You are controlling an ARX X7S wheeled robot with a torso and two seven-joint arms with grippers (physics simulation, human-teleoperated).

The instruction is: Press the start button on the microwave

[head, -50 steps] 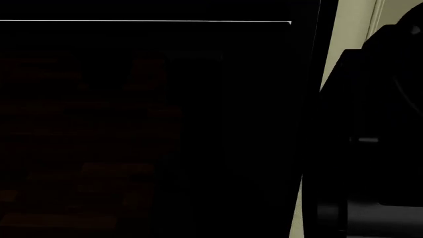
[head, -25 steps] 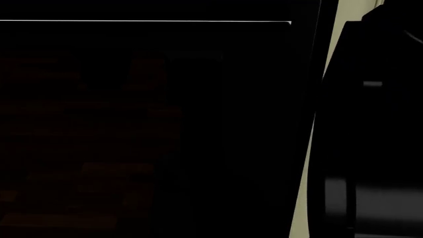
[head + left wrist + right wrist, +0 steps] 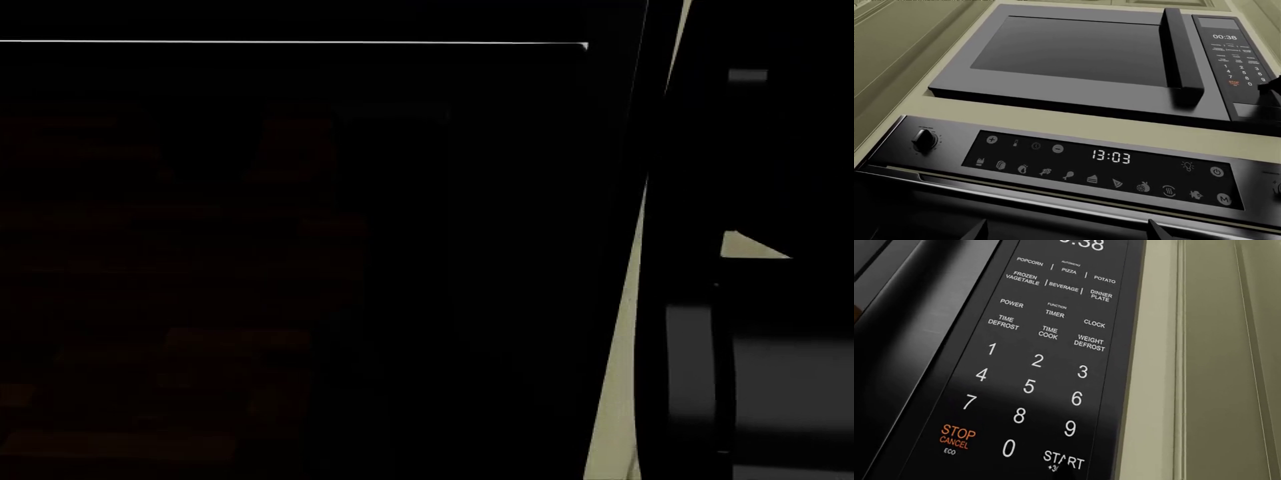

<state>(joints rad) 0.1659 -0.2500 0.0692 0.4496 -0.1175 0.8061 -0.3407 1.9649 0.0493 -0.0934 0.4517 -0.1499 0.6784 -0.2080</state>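
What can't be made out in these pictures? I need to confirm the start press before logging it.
- Right gripper: only a dark fingertip shows in the right wrist view, over the START label; whether it touches START can't be told.
- Left gripper: only its fingertips show, at the bottom edge of the left wrist view.
- Head view: the dark oven door fills most of it; the microwave's keypad isn't visible.
- Left wrist view: keypad labels too small; a dark shape covers the panel's corner.

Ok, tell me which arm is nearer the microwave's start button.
Right. Its camera sits close up on the keypad, with the start button filling the near edge. The left arm's camera looks up from below the oven, well back from the microwave.
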